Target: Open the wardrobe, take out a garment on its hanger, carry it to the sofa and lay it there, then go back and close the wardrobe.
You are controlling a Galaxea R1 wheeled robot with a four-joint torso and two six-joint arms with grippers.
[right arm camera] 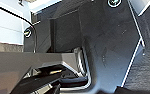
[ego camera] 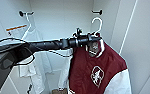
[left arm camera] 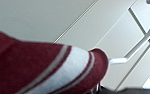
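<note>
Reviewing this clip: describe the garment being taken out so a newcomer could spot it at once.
Look inside the open white wardrobe. On its right side the left gripper is at the collar of a dark red jacket on a white hanger. Its white sleeves and chest emblem set it apart from the plain white shirts hanging left of it.

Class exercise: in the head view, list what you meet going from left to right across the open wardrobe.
Orange-striped label → white shirt on its hook → left arm's gripper at the jacket's collar → white hanger → dark red jacket → wardrobe door.
</note>
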